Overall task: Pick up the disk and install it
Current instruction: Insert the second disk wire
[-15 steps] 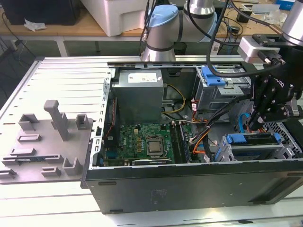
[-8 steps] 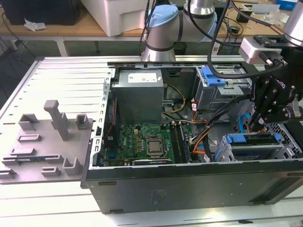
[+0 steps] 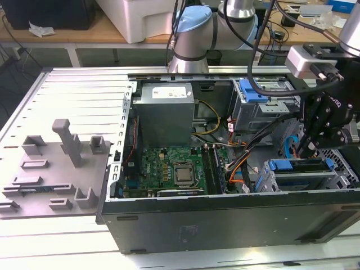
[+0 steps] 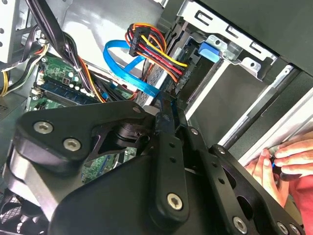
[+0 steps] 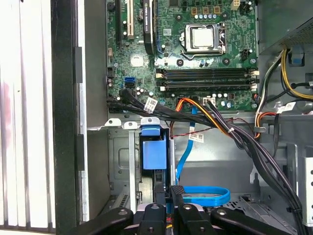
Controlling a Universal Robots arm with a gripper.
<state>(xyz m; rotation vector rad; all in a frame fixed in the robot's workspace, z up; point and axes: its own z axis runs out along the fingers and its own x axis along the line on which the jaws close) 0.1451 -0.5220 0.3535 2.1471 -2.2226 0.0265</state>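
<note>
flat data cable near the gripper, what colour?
Bright blue. The flat cable shows best in the second wrist view, curving beside the bundle of red, yellow and black wires.

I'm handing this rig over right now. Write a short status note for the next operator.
Claw: shut on the disk, which is held edge-on.
Disk: in a slot of the grey drive cage, with a loose blue cable beside it.
Done: picked up and brought into the cage.
Left: full seating cannot be confirmed, and the claw has not released.
Note: a person's hand is at the case edge.
</note>
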